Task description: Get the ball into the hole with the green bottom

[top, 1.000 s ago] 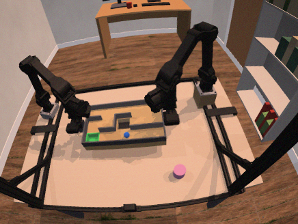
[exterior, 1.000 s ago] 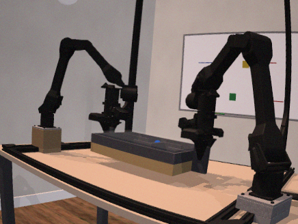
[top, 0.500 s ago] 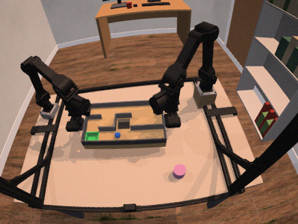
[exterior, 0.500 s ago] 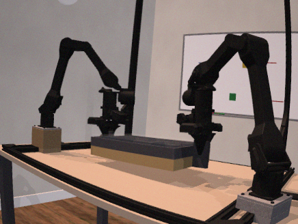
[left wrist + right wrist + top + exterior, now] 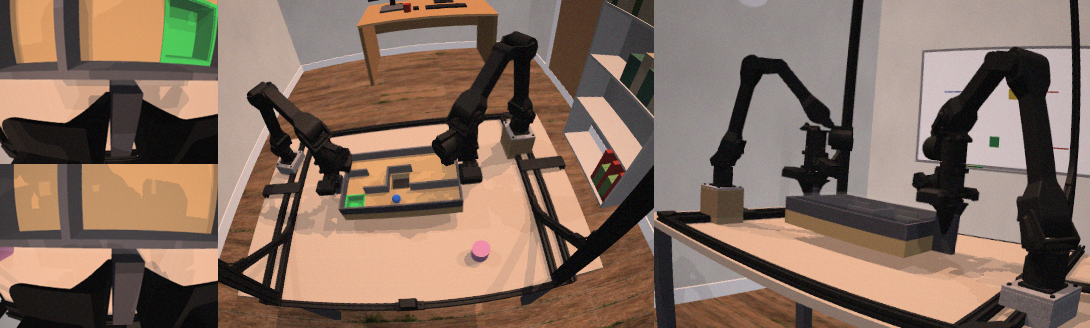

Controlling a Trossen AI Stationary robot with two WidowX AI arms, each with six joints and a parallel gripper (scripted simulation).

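The blue ball (image 5: pixel 396 198) is on the maze board (image 5: pixel 403 210) (image 5: pixel 844 220), in the lane along its front wall, right of the hole with the green bottom (image 5: pixel 355 201) (image 5: pixel 181 44). A black hole (image 5: pixel 400 183) lies behind the ball, near the board's middle. My left gripper (image 5: pixel 944 227) (image 5: pixel 117 96) is shut on the dark handle (image 5: pixel 126 124) at the board's left end. My right gripper (image 5: pixel 119 263) is shut on the dark handle (image 5: pixel 126 292) at the right end. The board appears raised, with shadow below it. The ball is hidden in both wrist views.
Grey inner walls (image 5: pixel 435 184) (image 5: pixel 64 204) divide the board. A pink cylinder (image 5: pixel 480 250) (image 5: pixel 5 252) stands on the table (image 5: pixel 383 265) in front and right of the board. Black frame rails (image 5: pixel 538 215) run around the table.
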